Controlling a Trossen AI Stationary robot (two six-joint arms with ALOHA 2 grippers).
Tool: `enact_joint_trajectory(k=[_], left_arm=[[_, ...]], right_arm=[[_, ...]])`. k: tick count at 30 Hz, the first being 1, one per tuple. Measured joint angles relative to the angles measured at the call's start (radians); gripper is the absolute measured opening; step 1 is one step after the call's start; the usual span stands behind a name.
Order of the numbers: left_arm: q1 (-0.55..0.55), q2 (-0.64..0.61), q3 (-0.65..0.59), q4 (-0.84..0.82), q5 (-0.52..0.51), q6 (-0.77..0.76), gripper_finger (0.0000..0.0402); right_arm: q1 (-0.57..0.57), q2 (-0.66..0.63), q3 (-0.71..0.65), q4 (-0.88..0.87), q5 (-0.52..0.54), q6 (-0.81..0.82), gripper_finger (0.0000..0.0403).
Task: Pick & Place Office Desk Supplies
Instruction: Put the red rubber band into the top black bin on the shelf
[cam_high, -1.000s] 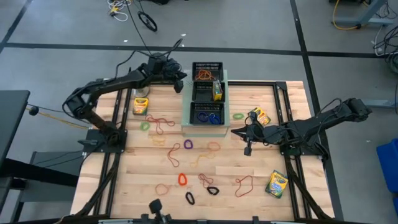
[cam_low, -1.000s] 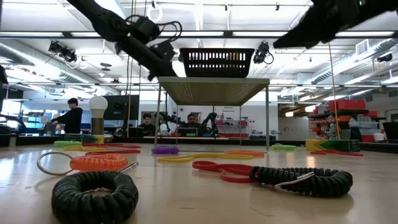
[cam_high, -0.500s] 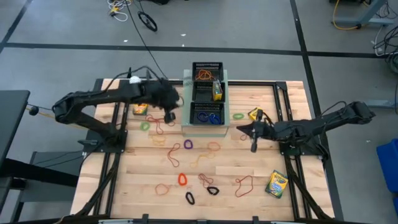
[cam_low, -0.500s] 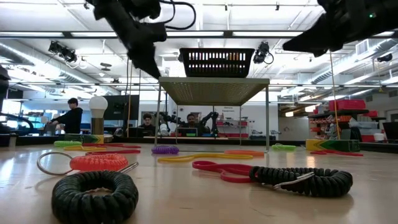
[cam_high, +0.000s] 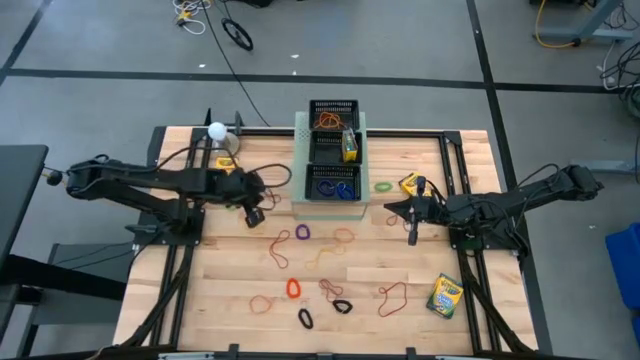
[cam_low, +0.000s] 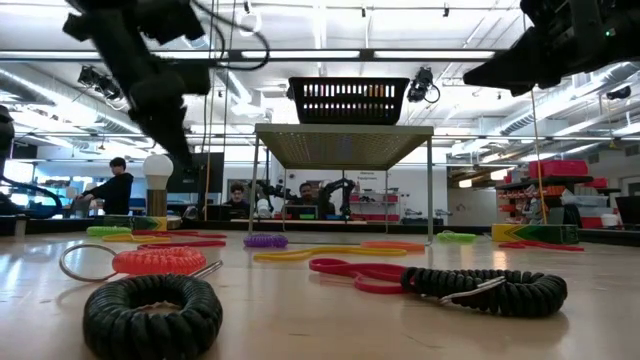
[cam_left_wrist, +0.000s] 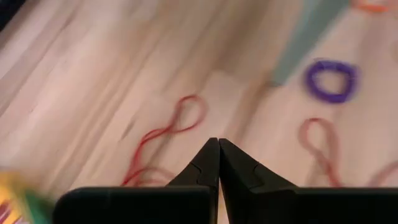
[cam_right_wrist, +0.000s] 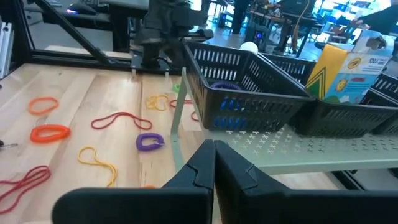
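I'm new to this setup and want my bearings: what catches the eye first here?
The pale-green perforated box at the table's far middle, carrying black mesh trays, one holding a crayon box. In front of it, coloured rubber-band loops lie scattered over the wood. The left gripper and right gripper, both shut, flank the box.

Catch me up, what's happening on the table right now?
Neither arm holds anything. The left gripper is shut and hangs over the red bands, left of the pale-green box. The right gripper is shut too, right of that box. The mesh trays already hold bands and a crayon box; many bands remain loose on the table.
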Motion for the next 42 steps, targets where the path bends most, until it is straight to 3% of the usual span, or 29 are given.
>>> enact_joint_trajectory(k=[8, 13, 20, 26, 33, 42], left_arm=[[0.176, 0.035, -0.054, 0.026, 0.084, 0.112, 0.0066], [0.271, 0.132, -0.07, 0.131, 0.185, 0.255, 0.0113], [0.355, 0.289, -0.07, 0.195, 0.196, 0.426, 0.0141], [0.385, 0.36, -0.066, 0.203, 0.21, 0.475, 0.0122], [0.385, 0.343, -0.067, 0.199, 0.228, 0.486, 0.0015], [0.385, 0.207, 0.106, -0.006, 0.119, 0.522, 0.0007]], right_arm=[[0.0, 0.0, 0.0, 0.008, 0.0, 0.0, 0.0007], [0.0, 0.0, 0.0, 0.035, 0.0, 0.0, 0.0007], [0.0, 0.0, 0.0, 0.051, -0.016, -0.001, 0.0007], [0.0, 0.0, 0.0, 0.052, -0.021, -0.011, 0.0007], [0.0, 0.0, 0.0, 0.052, -0.02, -0.017, 0.0007], [0.0, 0.0, 0.0, 0.059, -0.02, -0.018, 0.0007]])
